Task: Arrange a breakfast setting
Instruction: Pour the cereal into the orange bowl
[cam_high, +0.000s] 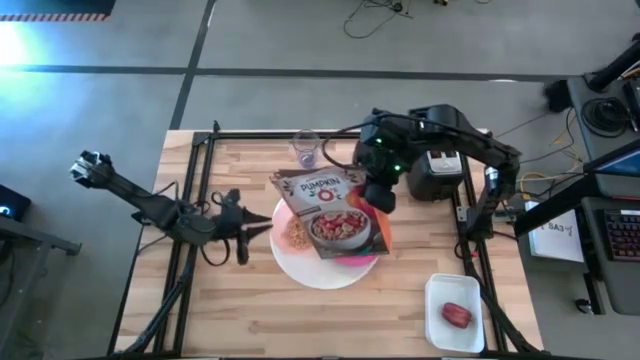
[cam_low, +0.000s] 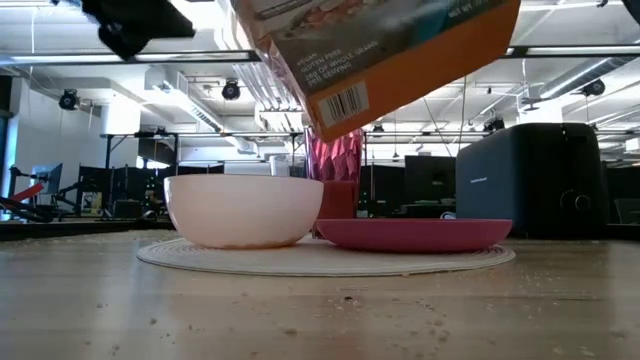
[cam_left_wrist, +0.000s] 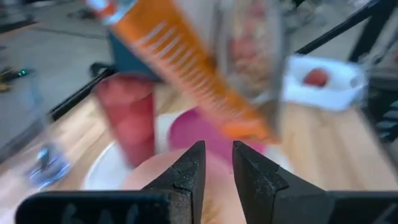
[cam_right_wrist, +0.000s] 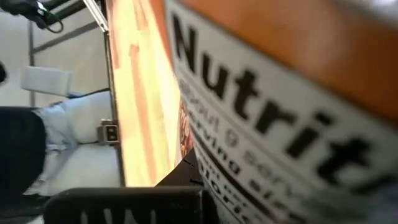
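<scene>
Wooden surface (cam_high: 260, 300): bowl (cam_high: 293, 232) w/ cereal, magenta plate (cam_low: 412, 235) on white mat (cam_high: 320, 272). Right end effector (cam_high: 378, 195) grips tilted cereal box (cam_high: 325, 210); left end effector (cam_high: 243, 228) empty, slightly apart. Red food (cam_high: 456, 315) in tray (cam_high: 438, 330), unplaced.

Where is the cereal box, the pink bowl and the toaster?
cereal box (cam_high: 328, 208): high view, on its printed front.
pale pink bowl (cam_low: 243, 210): low view, on its outer wall.
black toaster (cam_low: 545, 180): low view, on its side panel.

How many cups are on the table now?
2: a clear tumbler near the table's far edge, and a pink cup behind the pale bowl, under the tilted cereal box, which may hide more.
</scene>
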